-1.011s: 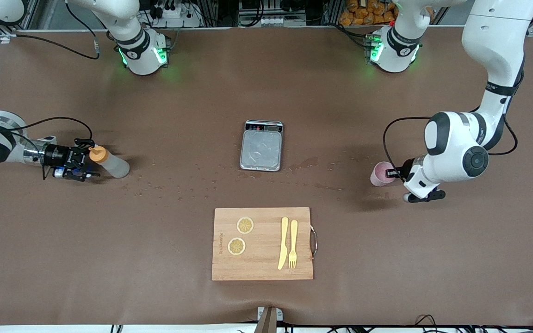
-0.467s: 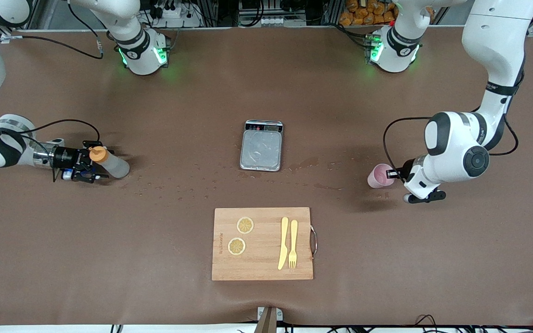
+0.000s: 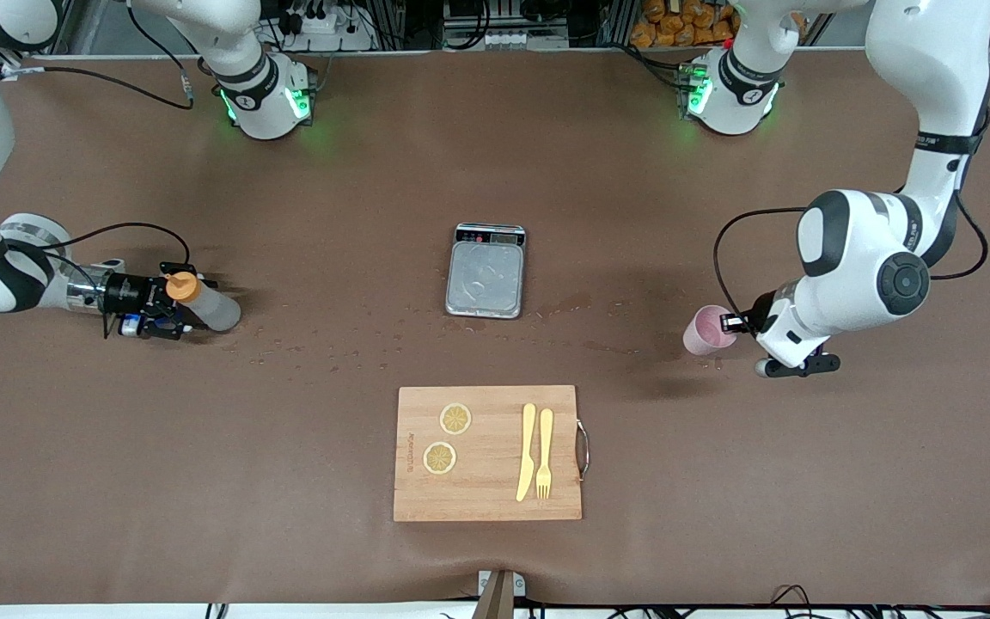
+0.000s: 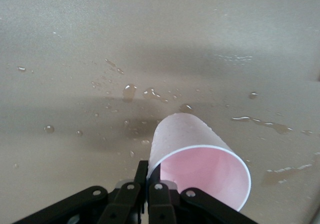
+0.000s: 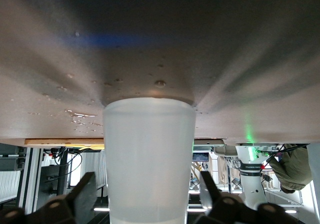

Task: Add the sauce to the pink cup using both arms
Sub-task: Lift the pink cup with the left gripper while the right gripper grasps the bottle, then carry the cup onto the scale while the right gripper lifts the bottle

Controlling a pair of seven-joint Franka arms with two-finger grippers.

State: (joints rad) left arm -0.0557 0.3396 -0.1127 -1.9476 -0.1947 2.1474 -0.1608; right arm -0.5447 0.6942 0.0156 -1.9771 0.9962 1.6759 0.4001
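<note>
The sauce bottle (image 3: 207, 308), translucent with an orange cap (image 3: 179, 286), stands upright on the table toward the right arm's end. My right gripper (image 3: 167, 308) is low beside it, open, with one finger on each side of the bottle's body (image 5: 149, 159) and a gap on both sides. In the right wrist view the gripper (image 5: 147, 190) frames the bottle. The pink cup (image 3: 705, 330) is toward the left arm's end. My left gripper (image 3: 729, 323) is shut on its wall at the rim. In the left wrist view (image 4: 148, 173) the cup (image 4: 200, 164) tilts.
A metal scale with a tray (image 3: 486, 273) sits at the table's middle. A wooden cutting board (image 3: 488, 481) nearer the camera carries two lemon slices (image 3: 455, 419), a yellow knife (image 3: 527, 450) and fork (image 3: 544, 452). Water drops (image 3: 332, 348) spot the table.
My right gripper has slid closer, so its fingers now flank the bottle. The left arm's elbow has risen and shifted toward its end of the table, with the cup barely moved.
</note>
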